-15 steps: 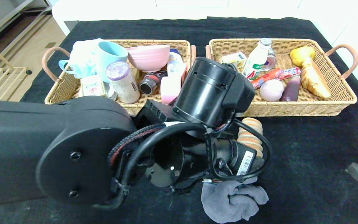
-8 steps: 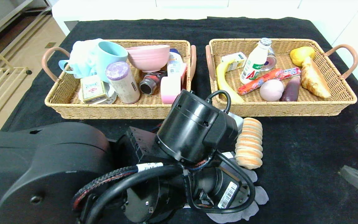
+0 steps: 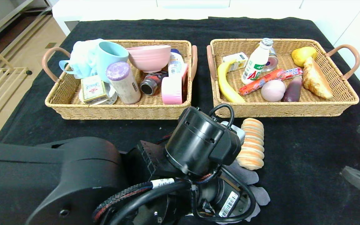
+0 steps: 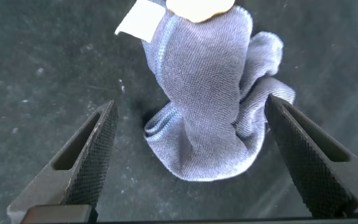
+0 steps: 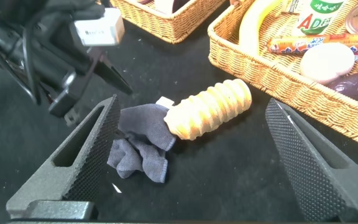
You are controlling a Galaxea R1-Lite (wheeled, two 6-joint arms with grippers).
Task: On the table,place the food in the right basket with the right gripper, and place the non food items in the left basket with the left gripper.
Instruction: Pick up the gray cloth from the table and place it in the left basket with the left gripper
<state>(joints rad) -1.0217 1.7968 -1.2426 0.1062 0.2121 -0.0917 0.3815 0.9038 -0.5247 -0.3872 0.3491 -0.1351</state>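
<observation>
Black table (image 3: 308,162), bottle (image 3: 256,63) lettered "AD"

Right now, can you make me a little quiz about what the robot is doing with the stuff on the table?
1. True or false: the left gripper is open, one finger on each side of the grey cloth.
2. What food lies on the table touching the cloth? A) a banana B) a ridged bread roll C) an egg
3. Fill in: the banana lies in the ____ basket.

Key:
1. True.
2. B, the bread roll.
3. Right: it lies in the right basket.

The right gripper is open too, off to the side.
</observation>
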